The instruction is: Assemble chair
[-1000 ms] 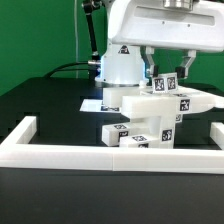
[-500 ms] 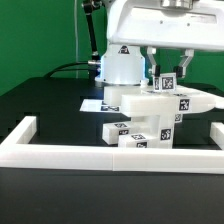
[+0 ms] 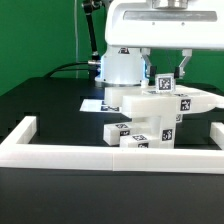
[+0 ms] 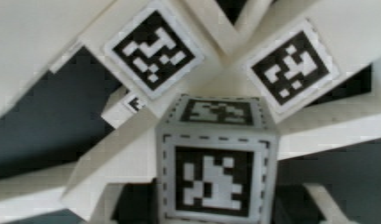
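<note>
The white, blocky chair (image 3: 150, 112) with square black-and-white tags stands on the black table (image 3: 40, 100), inside the white frame (image 3: 60, 152). The gripper (image 3: 167, 70) hangs around its top; it grips the small block there.

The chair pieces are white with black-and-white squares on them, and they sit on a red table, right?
Not quite. The chair pieces are white with black-and-white squares on them, but the table they sit on is black, not red. The exterior view shows this.
</note>
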You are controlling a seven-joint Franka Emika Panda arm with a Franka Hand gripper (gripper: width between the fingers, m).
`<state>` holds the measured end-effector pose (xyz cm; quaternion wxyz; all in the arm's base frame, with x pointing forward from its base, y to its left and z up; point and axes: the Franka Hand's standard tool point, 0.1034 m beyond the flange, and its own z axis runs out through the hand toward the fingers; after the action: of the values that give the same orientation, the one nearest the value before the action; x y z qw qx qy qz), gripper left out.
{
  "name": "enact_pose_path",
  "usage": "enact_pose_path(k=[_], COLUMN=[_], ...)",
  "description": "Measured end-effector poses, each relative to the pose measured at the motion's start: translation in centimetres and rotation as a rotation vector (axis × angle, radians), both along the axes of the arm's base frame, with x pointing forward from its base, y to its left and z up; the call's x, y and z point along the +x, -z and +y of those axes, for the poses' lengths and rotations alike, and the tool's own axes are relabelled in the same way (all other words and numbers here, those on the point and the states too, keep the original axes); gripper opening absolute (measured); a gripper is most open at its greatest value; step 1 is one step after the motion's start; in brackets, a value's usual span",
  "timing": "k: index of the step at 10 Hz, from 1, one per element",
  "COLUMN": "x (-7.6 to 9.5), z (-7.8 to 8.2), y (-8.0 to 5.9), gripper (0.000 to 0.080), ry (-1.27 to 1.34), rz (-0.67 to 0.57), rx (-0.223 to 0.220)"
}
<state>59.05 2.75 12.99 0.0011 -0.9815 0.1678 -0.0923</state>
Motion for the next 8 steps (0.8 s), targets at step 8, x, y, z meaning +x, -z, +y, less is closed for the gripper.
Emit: enact_pose_path(k=[8], x=[0.12], z=[-0.01], y=[0.08], gripper=[0.0287], ry=[0.652], rz=[-0.013], rx=[0.142])
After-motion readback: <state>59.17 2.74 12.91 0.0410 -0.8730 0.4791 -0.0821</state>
